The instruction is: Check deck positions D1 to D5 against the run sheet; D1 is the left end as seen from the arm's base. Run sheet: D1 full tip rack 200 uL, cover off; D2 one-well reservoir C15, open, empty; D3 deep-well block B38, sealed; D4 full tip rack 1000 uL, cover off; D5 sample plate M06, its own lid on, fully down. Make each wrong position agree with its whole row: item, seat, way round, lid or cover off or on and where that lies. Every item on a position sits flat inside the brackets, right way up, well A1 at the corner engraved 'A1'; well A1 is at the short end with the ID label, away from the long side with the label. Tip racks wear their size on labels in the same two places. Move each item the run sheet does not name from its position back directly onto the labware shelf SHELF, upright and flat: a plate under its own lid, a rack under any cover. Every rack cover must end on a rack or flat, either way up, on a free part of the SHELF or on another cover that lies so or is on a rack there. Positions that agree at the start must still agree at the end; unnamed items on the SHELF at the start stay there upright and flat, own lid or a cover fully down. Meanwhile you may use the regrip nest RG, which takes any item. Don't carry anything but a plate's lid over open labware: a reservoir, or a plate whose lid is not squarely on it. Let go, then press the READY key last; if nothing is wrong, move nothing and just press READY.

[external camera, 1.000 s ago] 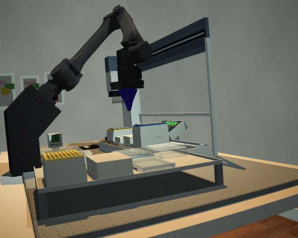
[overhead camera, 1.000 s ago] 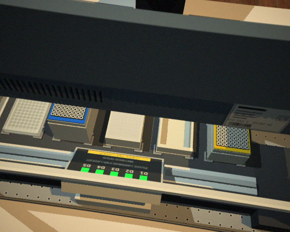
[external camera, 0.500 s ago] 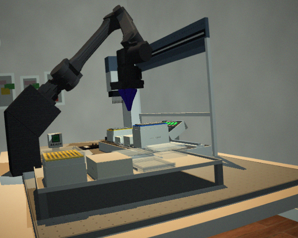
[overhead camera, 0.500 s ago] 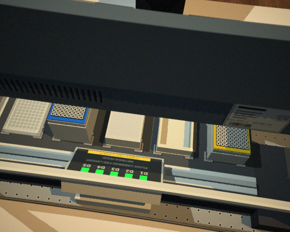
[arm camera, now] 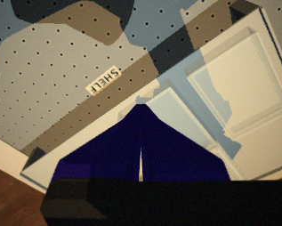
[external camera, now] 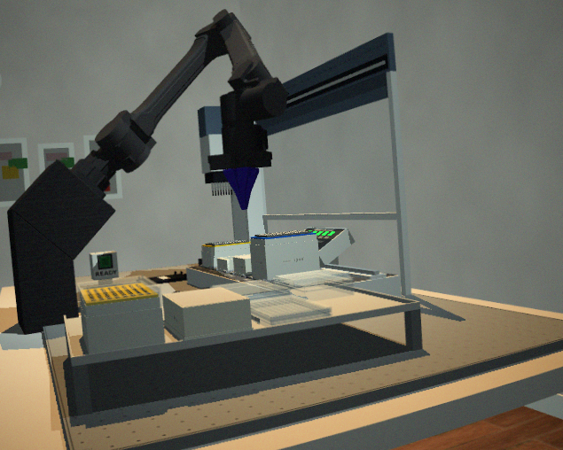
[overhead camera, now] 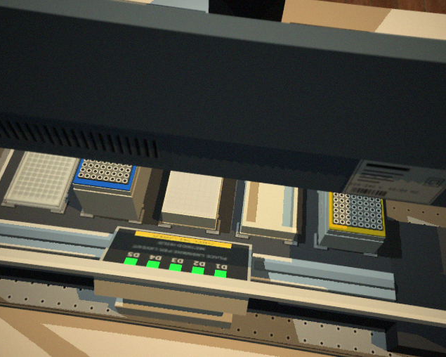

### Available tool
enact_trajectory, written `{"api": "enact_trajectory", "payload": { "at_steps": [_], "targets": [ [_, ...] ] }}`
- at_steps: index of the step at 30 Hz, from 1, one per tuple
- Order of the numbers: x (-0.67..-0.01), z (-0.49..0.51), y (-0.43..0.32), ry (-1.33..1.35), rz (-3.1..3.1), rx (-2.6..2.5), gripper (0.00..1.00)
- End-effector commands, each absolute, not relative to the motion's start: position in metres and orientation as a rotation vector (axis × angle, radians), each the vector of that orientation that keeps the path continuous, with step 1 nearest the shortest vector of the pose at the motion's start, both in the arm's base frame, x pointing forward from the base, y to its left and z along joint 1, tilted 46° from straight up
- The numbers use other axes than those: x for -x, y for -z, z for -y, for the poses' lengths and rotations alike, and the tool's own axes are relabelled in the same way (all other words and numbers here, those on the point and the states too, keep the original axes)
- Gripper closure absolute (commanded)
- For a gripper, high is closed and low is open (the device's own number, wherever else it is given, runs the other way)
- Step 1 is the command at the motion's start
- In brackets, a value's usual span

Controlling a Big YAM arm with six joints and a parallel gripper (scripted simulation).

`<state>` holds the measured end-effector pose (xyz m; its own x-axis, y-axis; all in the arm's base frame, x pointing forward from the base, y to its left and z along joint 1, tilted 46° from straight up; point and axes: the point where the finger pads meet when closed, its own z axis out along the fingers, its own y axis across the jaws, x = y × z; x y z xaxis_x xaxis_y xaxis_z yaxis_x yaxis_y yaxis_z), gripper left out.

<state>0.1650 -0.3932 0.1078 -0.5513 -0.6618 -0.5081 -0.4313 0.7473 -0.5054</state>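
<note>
In the top view the deck runs D5 at the left to D1 at the right. A yellow-topped tip rack [overhead camera: 356, 214] stands uncovered at D1. A cream reservoir [overhead camera: 270, 209] stands at D2. A sealed block [overhead camera: 192, 197] stands at D3. A blue-topped tip rack [overhead camera: 106, 176] stands uncovered at D4. A lidded clear plate [overhead camera: 41, 180] stands at D5. My gripper [external camera: 243, 193] is shut and empty, high in the air above the shelf side of the deck. In the wrist view its blue fingers are pressed together over clear covers [arm camera: 244, 84] lying on the shelf.
The shelf holds a covered yellow tip rack [external camera: 119, 309], a cream block [external camera: 207, 309] and flat clear pieces [external camera: 289, 305]. The SHELF label [arm camera: 103, 80] shows on the perforated board. The READY key [external camera: 103, 263] stands behind the shelf. The status panel [overhead camera: 175, 253] shows several green lights. A gantry spans the deck.
</note>
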Motion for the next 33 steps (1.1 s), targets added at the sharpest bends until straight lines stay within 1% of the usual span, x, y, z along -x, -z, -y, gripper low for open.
{"api": "enact_trajectory", "payload": {
  "at_steps": [1,2,33],
  "targets": [
    [-0.162,0.395,-0.110,0.457,-2.236,0.836,1.00],
    [-0.170,0.389,-0.117,0.466,-2.221,0.866,1.00],
    [-0.186,0.253,-0.119,0.528,-2.159,1.056,1.00]
  ]
}}
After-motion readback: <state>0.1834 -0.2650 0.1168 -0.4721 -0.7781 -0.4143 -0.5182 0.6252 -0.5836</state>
